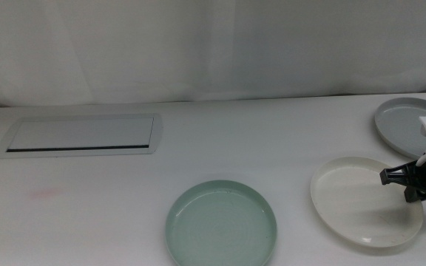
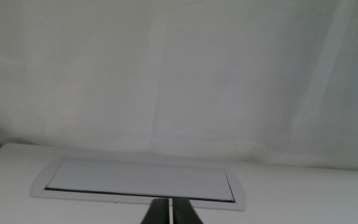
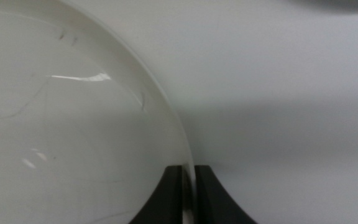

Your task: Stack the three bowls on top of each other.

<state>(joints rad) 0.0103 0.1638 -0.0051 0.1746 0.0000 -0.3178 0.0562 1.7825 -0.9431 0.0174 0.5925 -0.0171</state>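
Three bowls lying apart; right pincer (image 1: pixel 404 182) is pinching the cream bowl's (image 1: pixel 361 199) thin rim (image 3: pixel 188 163), risking slipping or tipping. Left pincer (image 2: pixel 168 211), pressed together, is waiting.

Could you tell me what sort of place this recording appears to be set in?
Probably a robot test bench: a plain white table with a cable-slot panel, a white curtain behind, and three bare bowls laid out.

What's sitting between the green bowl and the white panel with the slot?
Nothing: in the middle view only bare table lies between the green bowl and the white panel.
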